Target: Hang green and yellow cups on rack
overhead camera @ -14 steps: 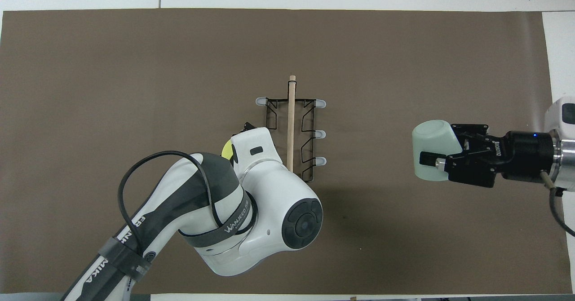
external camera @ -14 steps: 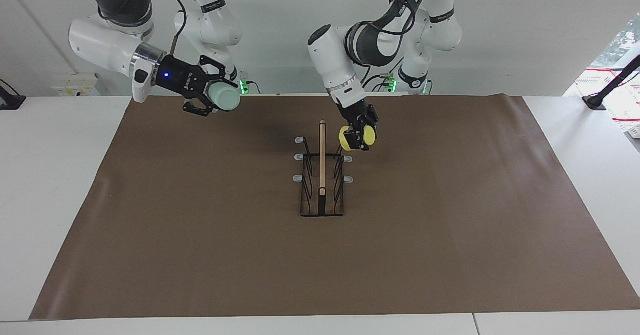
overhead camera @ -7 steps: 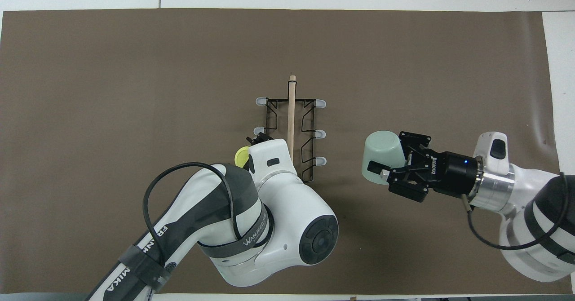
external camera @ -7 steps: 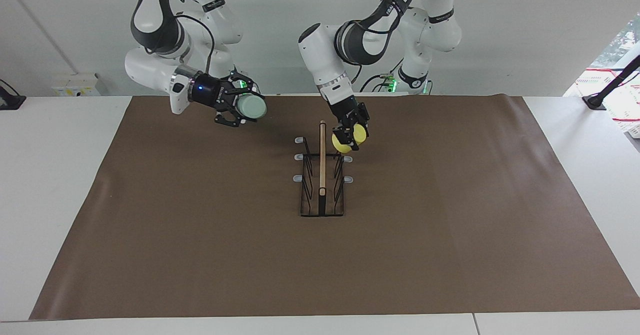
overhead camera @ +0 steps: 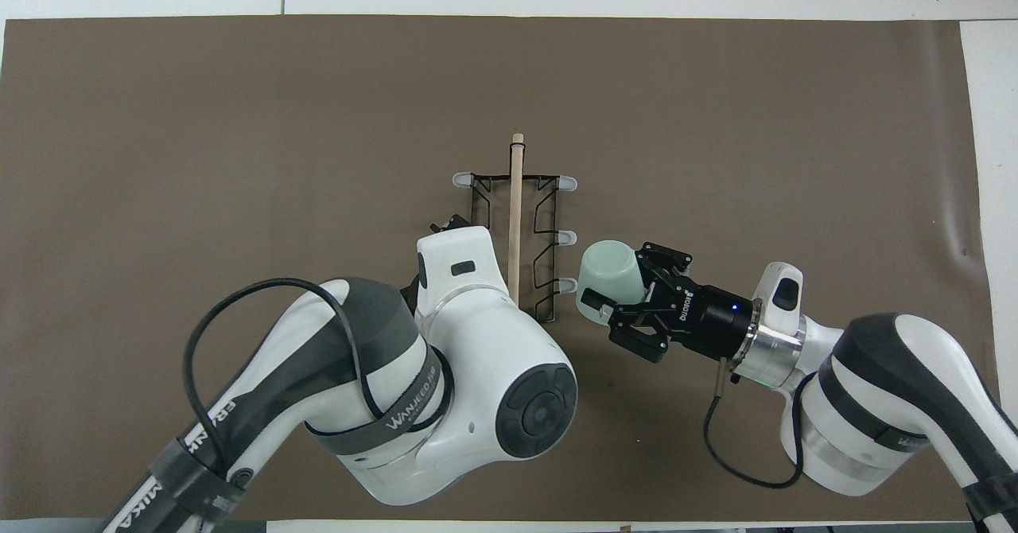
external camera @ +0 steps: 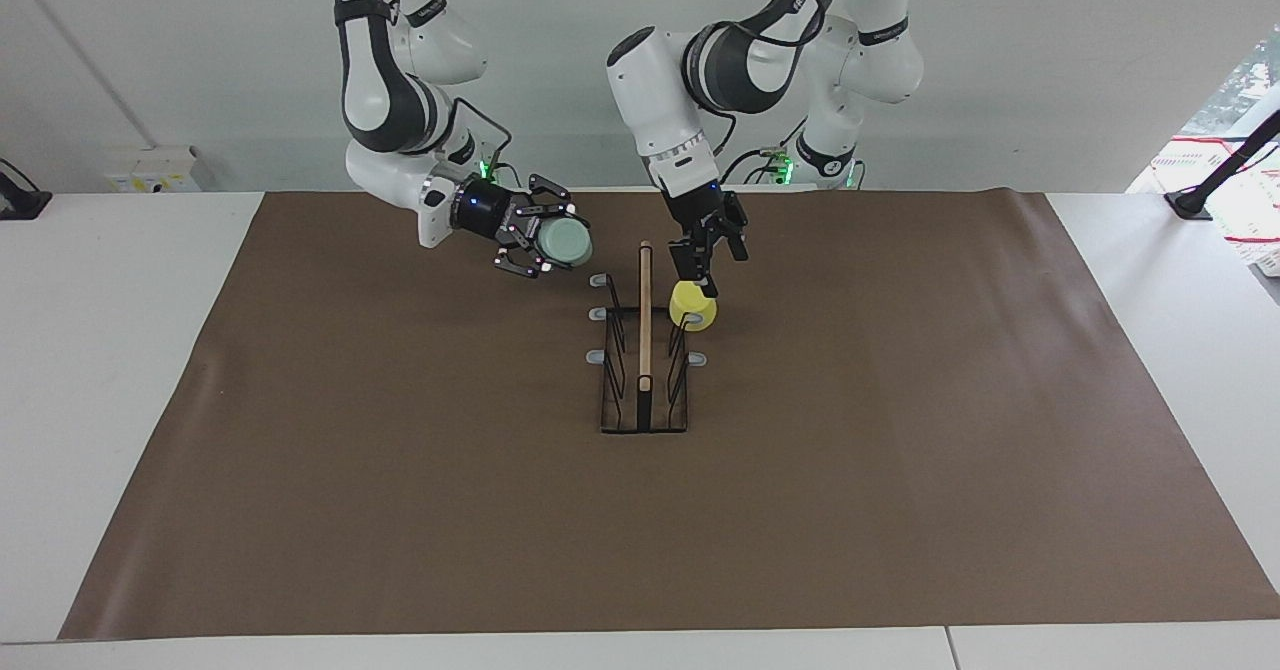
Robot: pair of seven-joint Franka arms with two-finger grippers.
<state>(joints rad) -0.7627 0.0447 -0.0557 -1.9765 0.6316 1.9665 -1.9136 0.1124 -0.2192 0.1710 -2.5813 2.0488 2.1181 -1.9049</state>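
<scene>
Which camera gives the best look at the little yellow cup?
The facing view. There the yellow cup shows whole, sitting on a prong of the rack just under the open left gripper. In the overhead view the left arm's bulk covers that spot, so no yellow shows at all.

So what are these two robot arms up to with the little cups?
They are hanging cups on the small wire rack in the middle of the table. The yellow cup sits on a prong on the left arm's side, and the left gripper is open just above it. The right gripper holds the green cup sideways, in the air beside the prongs on its own side of the rack. That cup is not hung yet.
</scene>
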